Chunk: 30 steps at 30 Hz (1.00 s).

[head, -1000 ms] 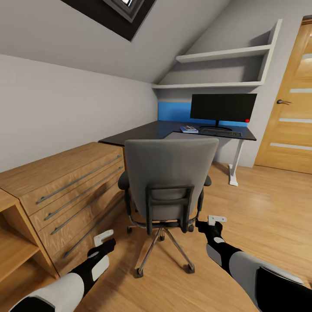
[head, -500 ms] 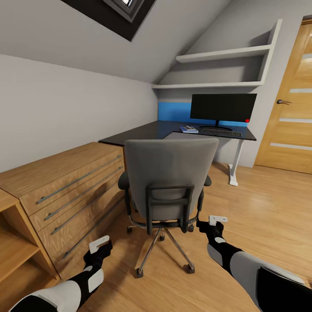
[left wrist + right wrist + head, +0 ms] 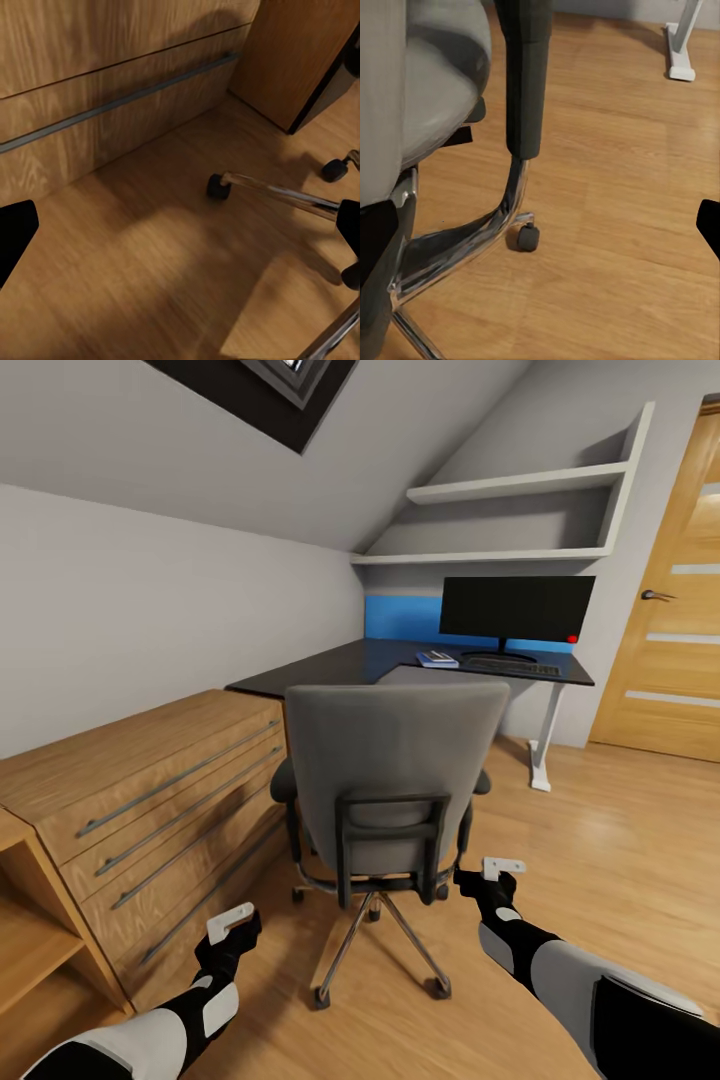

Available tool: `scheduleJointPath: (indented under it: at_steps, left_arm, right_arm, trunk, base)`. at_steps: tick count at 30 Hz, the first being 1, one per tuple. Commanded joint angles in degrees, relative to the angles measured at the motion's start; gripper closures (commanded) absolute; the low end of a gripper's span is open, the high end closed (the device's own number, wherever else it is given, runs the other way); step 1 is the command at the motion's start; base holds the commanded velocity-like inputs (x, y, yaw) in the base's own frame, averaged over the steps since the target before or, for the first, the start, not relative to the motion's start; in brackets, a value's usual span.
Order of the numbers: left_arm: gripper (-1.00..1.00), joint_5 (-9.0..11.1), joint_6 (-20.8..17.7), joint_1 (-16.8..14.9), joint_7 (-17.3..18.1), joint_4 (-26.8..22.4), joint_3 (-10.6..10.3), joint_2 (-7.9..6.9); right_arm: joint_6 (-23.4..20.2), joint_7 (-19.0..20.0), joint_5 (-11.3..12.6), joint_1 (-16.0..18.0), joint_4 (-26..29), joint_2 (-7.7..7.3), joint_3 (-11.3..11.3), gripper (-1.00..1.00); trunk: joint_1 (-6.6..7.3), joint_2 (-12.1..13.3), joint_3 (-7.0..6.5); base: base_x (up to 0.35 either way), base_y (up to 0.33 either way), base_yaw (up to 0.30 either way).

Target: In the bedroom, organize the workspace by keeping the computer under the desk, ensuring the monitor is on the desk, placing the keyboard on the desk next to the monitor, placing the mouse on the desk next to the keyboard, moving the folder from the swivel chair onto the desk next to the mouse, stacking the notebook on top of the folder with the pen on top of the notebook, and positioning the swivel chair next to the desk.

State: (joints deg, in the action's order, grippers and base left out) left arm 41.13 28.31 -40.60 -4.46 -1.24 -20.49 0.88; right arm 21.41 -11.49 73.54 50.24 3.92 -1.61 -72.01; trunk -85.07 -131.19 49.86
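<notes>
Head view: the left claw (image 3: 232,923) and right claw (image 3: 501,868) hang empty either side of the swivel chair (image 3: 392,780), how wide apart their fingers stand unclear. Bare floor (image 3: 620,850) lies rightward. Beyond, the counter (image 3: 330,668) carries the monitor (image 3: 516,609), keyboard (image 3: 510,666) and folder (image 3: 436,658).

Left wrist view: a chair caster (image 3: 218,187) sits near the wooden drawer chest (image 3: 97,82).

Right wrist view: the chair's armrest post (image 3: 526,82) stands close.

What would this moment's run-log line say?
phase: behind swivel chair, facing desk | left gripper: open, empty | right gripper: open, empty, beside chair | monitor, keyboard, folder: on desk
</notes>
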Motion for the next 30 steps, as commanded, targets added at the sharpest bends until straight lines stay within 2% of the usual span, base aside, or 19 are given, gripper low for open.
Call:
scheduleJointPath:
  at_steps: [1,15,30]
  left_arm:
    - [-1.0,0.0,0.14,-0.03,-0.47,0.01,-0.49,0.01]
    - [-1.0,0.04,0.08,-0.03,-0.54,0.01,-0.51,0.09]
    - [-1.0,0.14,-0.38,-0.03,-0.72,0.01,-0.49,-0.08]
  right_arm:
    - [0.03,-0.46,0.29,0.02,0.21,-0.06,-0.51,-1.0]
    - [0.03,-0.46,0.33,0.0,0.21,-0.06,-0.57,-1.0]
    - [0.03,-0.46,0.31,-0.05,0.21,-0.06,-0.52,-1.0]
  trunk:
    - [-0.01,-0.02,0.06]
    - [-0.01,-0.02,0.06]
    - [-0.01,-0.02,0.06]
  base:
    - [0.208,0.0,0.0]
    - [0.07,0.0,0.0]
    - [0.166,0.0,0.0]
